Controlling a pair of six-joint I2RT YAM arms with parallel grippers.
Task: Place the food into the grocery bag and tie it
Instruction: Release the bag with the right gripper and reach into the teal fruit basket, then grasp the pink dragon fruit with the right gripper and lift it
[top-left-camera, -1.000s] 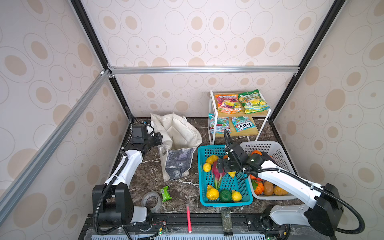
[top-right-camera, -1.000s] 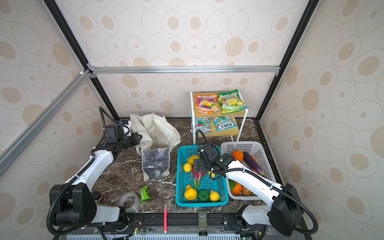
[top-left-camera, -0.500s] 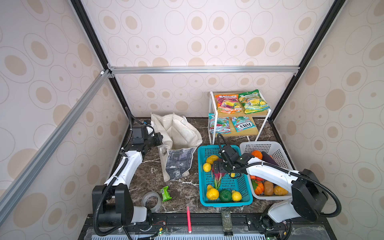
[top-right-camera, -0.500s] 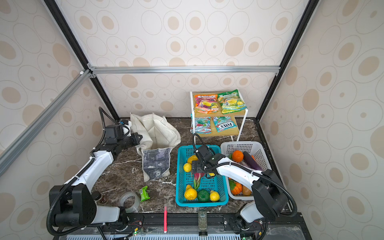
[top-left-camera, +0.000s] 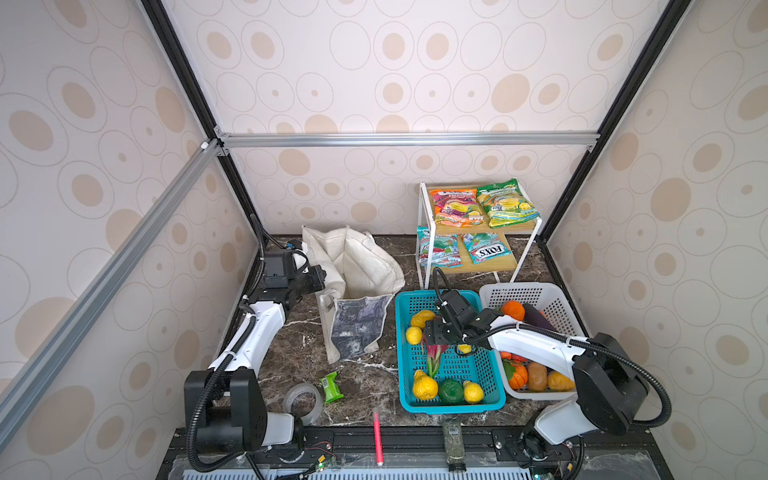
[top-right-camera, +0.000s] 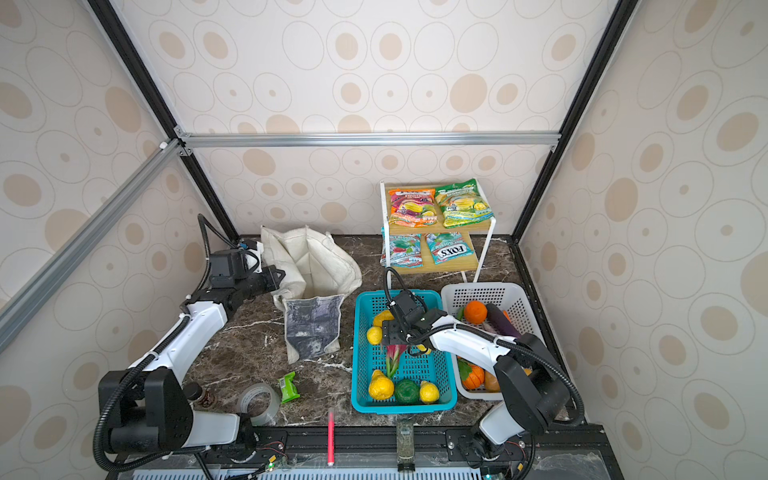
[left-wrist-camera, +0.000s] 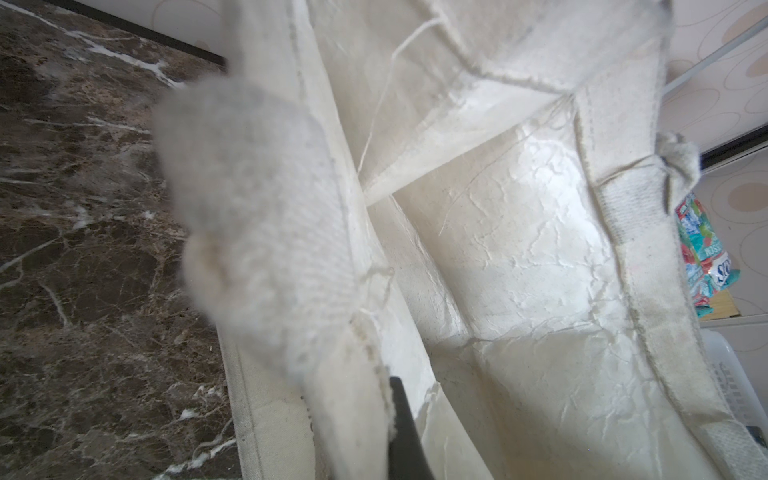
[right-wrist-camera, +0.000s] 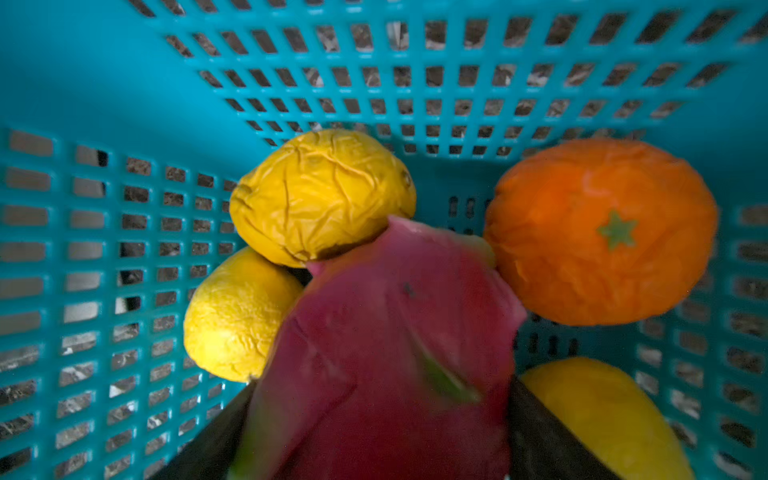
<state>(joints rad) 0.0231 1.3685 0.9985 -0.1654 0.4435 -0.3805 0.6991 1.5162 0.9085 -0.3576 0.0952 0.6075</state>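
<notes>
Cream grocery bag (top-left-camera: 365, 266) rim clenched in left tool (top-left-camera: 322, 278); right tool (top-left-camera: 434, 338) grasps dragon fruit (right-wrist-camera: 395, 340) inside teal basket (top-left-camera: 400, 357).

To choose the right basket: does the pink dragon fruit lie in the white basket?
No, the dragon fruit lies in the teal basket, which stands beside the white basket.

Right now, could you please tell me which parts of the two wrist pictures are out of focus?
Left wrist view: the cream strap handle near the lens is soft, the cream canvas grocery bag's crinkled lining sharp. Right wrist view: the pink dragon fruit is blurred, the teal plastic basket's mesh and the wrinkled orange toy fruit are crisp.
</notes>
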